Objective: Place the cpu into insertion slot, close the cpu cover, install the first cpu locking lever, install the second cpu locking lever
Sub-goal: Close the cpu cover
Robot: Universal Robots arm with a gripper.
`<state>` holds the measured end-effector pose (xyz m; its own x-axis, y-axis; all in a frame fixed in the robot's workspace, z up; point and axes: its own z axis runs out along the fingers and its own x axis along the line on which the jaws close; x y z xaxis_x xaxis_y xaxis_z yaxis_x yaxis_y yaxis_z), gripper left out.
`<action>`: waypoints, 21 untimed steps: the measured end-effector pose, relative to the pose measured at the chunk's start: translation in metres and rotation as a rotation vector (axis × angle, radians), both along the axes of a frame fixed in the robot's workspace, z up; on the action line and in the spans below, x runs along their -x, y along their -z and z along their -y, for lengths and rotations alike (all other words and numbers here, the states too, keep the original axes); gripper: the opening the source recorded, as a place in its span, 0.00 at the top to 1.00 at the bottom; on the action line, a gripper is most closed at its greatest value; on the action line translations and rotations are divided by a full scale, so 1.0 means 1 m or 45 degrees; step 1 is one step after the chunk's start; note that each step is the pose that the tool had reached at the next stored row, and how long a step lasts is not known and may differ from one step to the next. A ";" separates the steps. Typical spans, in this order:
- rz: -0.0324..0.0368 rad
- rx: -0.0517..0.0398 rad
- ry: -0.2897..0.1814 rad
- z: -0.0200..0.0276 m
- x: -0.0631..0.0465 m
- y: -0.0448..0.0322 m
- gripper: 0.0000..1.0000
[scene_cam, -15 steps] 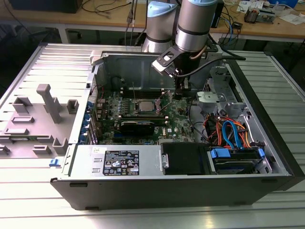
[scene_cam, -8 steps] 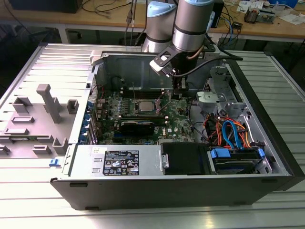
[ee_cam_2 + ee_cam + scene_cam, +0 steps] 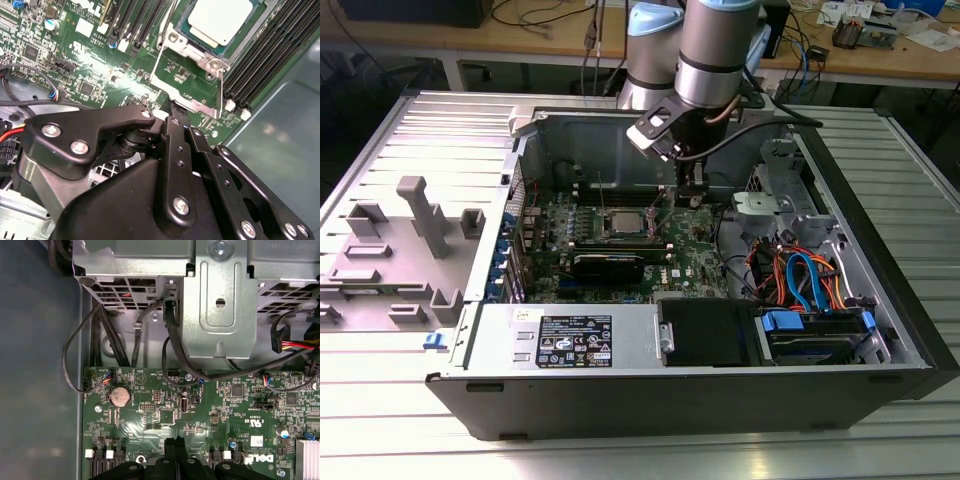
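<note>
cpu [image 3: 220, 20] seated, cpu cover [image 3: 191, 47] still open; tool [image 3: 175, 445] clenched, empty, near raised cover, cover step, not latched yet.

The cpu [image 3: 220, 20] has a pale silver top. The motherboard [image 3: 165, 415] is green with tiny black bits. The tool [image 3: 172, 112] is black. At the exterior view's right, cables [image 3: 802, 278] are orange and blue. The table [image 3: 640, 455] is grey with long stripes.
</note>
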<state>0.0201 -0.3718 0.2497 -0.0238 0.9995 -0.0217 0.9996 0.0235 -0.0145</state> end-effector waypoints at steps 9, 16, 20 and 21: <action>-0.0001 0.000 0.000 -0.0004 0.005 0.0000 0.89; 0.0000 0.000 0.000 -0.0004 0.007 0.0000 0.89; -0.0001 0.000 0.000 -0.0004 0.010 0.0000 0.89; -0.0001 0.000 0.000 -0.0004 0.010 0.0000 0.89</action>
<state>0.0096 -0.3714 0.2498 -0.0238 0.9995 -0.0218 0.9996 0.0235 -0.0146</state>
